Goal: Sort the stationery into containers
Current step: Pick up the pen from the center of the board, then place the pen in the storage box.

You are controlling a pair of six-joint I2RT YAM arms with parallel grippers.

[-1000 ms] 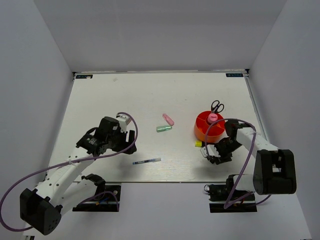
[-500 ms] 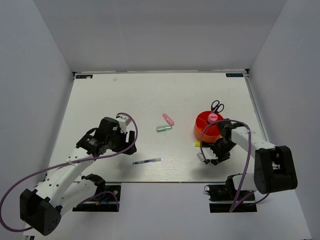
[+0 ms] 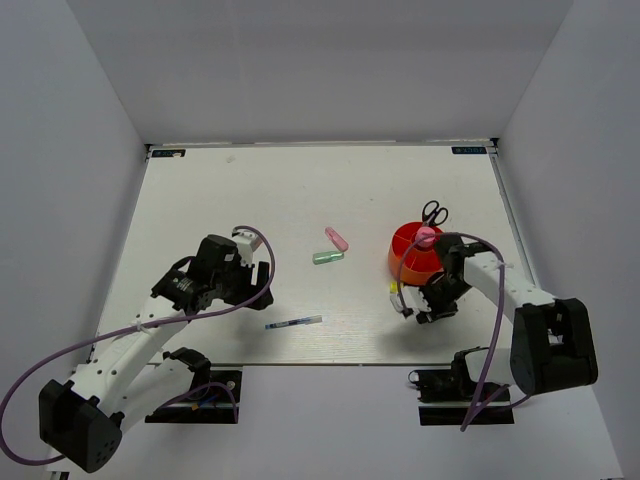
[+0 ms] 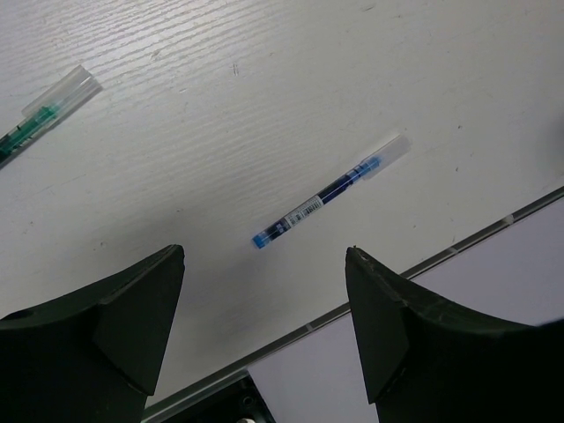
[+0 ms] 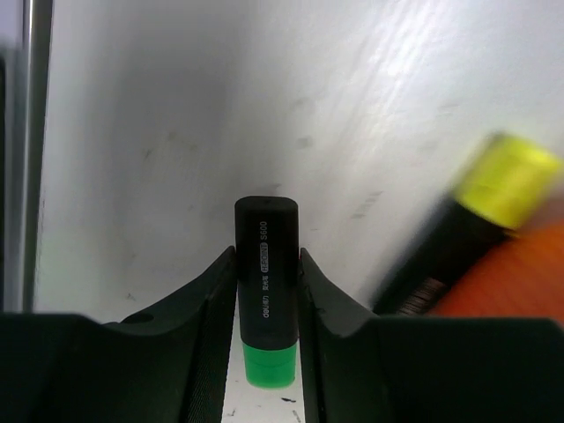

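While the left arm has not stirred over the table (image 3: 250,190), the right arm has pushed forward and to its left along the near side of the cup (image 3: 400,262). Its jaws have drawn in from fairly wide to narrow. The right gripper (image 5: 266,256) now has the green-black marker (image 5: 266,229) pinched between its fingers, one pad against each side of the black barrel, with the green end pointing back toward the wrist. I cannot tell whether the marker has left the table yet. To my eye that means the grasp is just made, and what remains for this piece is the lift and the short carry into the cup.

The scissors (image 3: 435,212) and the pink tube (image 3: 427,236) already stand in the cup. The yellow marker (image 5: 509,179) lies just beside the held one, its far end up against the cup wall, so it may get nudged on the way up. The pink marker (image 3: 337,239) and pale green marker (image 3: 328,257) lie near each other at mid-table, well apart from the cup. The left gripper (image 4: 264,251) hangs wide open above the pen (image 4: 330,191), touching nothing, so that piece has not been started.

White print runs along the held marker's barrel. I make out what looks like "S600" and cannot read the rest. The pen carries a small white label, too fine to read
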